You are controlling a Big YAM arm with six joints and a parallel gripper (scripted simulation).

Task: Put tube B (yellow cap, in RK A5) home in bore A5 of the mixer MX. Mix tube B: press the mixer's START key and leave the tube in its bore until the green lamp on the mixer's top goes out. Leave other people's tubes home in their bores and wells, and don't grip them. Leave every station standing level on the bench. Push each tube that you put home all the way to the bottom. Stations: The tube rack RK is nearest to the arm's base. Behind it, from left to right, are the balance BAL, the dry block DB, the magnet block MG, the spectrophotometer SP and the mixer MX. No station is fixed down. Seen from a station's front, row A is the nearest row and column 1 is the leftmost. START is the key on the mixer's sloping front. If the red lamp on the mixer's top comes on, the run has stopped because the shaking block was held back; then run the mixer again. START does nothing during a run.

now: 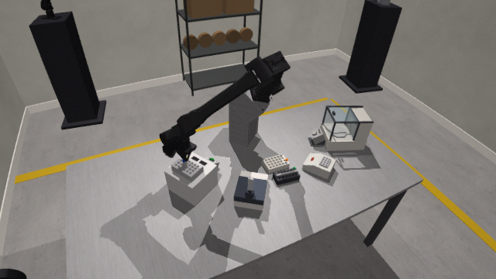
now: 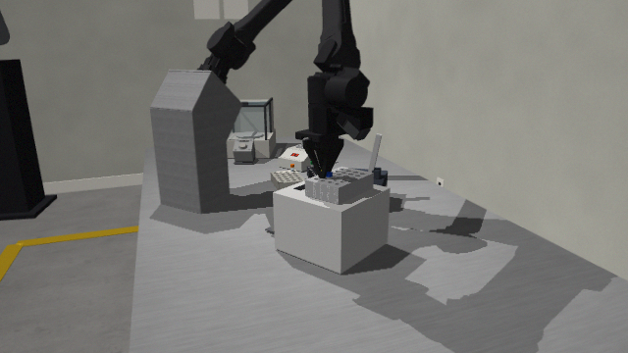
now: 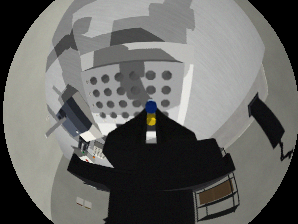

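Note:
The mixer MX is a white box with a grey shaking block full of bores on top. My gripper points straight down at the far-left corner of that block, with its fingertips at the block's top face. It is shut on tube B. The tube's yellow cap shows between the fingers in the wrist view, and its body is hidden below. A blue cap sits in the block right beside the fingertips. A green spot shows on the mixer's top.
The spectrophotometer SP stands right of the mixer. Further right are the rack RK, the black magnet block MG, the dry block DB and the glass-walled balance BAL. The arm's grey pedestal stands behind.

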